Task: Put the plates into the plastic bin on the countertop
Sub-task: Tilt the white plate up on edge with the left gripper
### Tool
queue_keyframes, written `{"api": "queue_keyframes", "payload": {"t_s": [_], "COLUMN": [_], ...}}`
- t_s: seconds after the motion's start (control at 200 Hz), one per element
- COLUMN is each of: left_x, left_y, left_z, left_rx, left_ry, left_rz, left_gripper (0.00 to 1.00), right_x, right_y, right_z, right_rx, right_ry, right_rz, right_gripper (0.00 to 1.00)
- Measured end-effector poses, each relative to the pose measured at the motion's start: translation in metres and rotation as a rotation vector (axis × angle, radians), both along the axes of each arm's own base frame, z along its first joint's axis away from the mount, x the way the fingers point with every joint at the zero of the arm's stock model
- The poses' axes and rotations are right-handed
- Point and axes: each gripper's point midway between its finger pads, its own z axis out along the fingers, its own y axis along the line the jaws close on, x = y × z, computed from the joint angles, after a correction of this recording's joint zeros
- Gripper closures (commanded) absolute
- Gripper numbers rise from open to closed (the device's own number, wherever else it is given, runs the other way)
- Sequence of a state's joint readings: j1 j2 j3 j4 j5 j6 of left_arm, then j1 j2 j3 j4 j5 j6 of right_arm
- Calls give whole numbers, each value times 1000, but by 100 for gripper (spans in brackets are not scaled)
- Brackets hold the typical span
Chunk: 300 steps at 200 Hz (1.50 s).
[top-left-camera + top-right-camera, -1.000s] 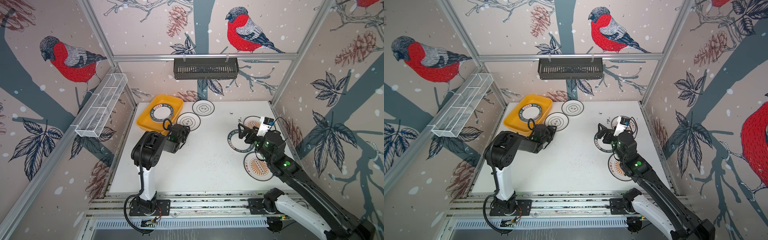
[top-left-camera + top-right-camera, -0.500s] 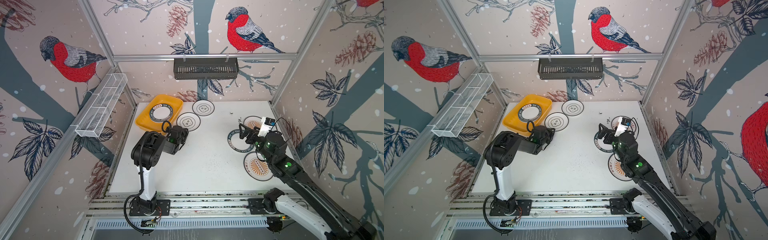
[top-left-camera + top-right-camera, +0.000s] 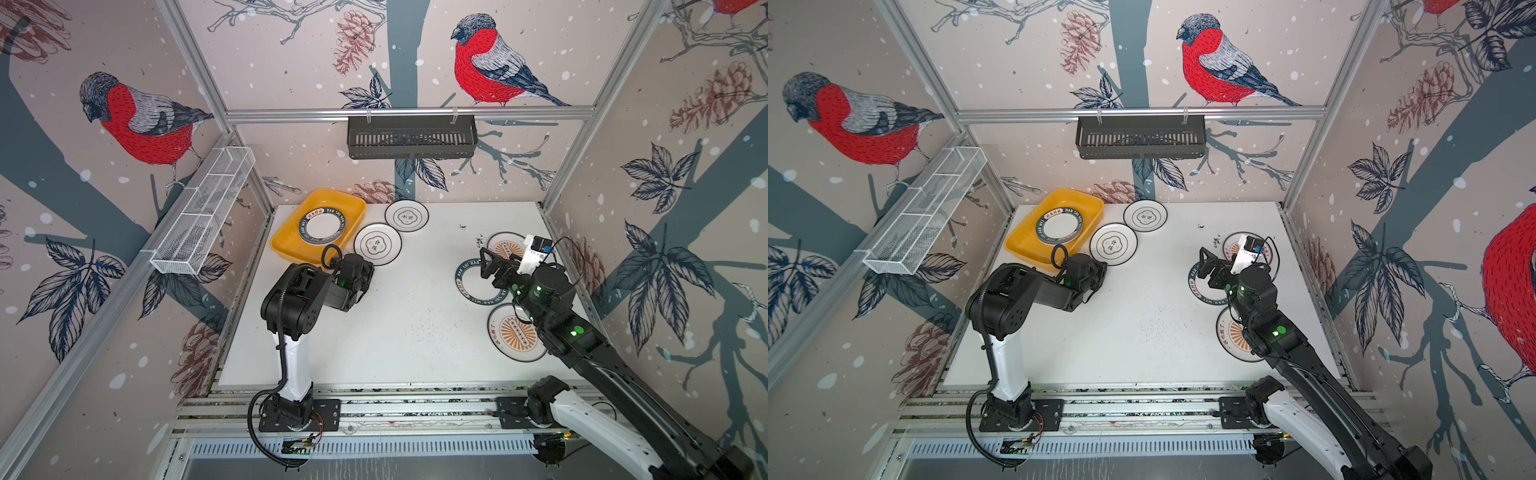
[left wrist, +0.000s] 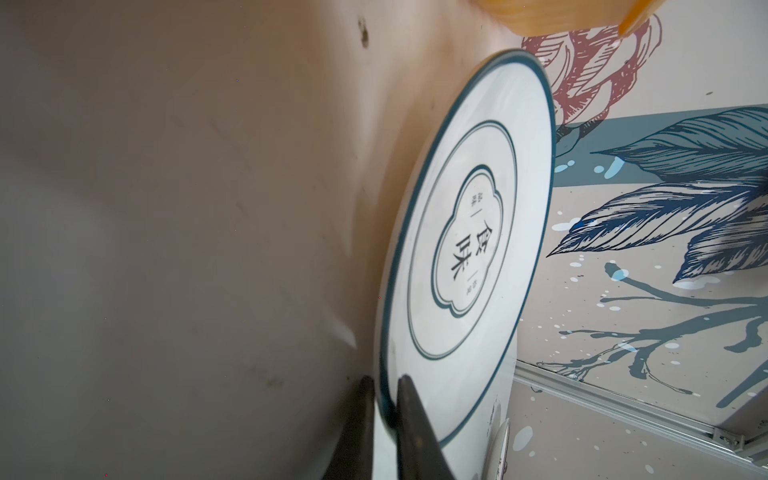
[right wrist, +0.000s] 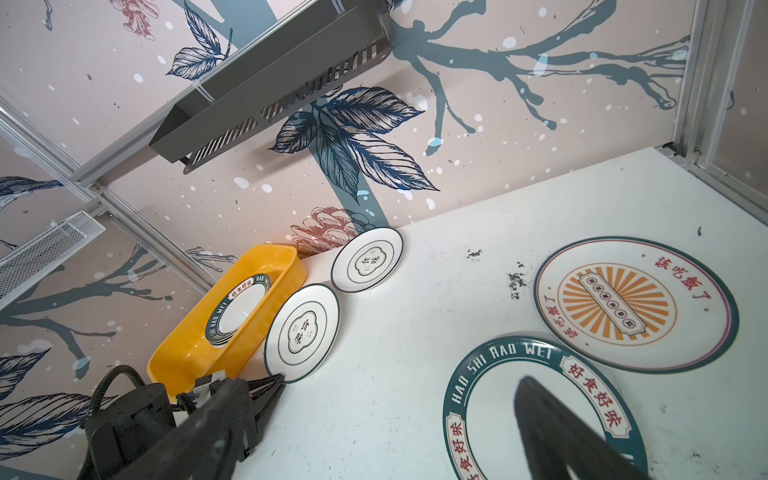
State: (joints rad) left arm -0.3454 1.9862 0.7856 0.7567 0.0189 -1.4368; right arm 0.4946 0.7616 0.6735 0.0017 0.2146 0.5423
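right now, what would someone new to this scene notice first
The yellow bin in the far left corner of the table, holding a stack of green-rimmed plates, stands out most. Beside it the left gripper pinches the rim of a flower plate. On the right, the right gripper hangs open over a lone green-rimmed plate between two sunburst plates.
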Motion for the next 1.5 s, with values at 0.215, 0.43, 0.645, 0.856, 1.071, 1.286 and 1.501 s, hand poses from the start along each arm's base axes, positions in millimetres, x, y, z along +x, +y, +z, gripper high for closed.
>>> {"api": "queue_keyframes", "payload": {"t_s": [0.215,0.43,0.645,0.856,1.071,1.286,1.501], "left_x": [-4,-3,-4,-4,-3,-9,-19], "left_y": [2,0,-10,-23,-38,-50,-56], "left_z": [1,6,17,38,65,81,94], "left_rx": [0,6,32,98,167,220,265], "left_ry": [9,-6,-28,-45,-69,-54,-48], "left_rz": [3,-13,-95,-206,-346,-482,-596], "left_gripper": [92,95,96,96,96,97,98], "right_x": [0,0,3,8,14,19,21], "right_y": [0,2,6,12,19,25,30], "right_z": [-3,-7,-10,-13,-17,-15,-11], "right_rx": [-2,-2,-1,4,6,11,20], "right_ry": [6,12,18,19,28,26,17], "right_rz": [4,15,28,50,74,94,112], "right_gripper": [0,0,0,0,0,0,0]}}
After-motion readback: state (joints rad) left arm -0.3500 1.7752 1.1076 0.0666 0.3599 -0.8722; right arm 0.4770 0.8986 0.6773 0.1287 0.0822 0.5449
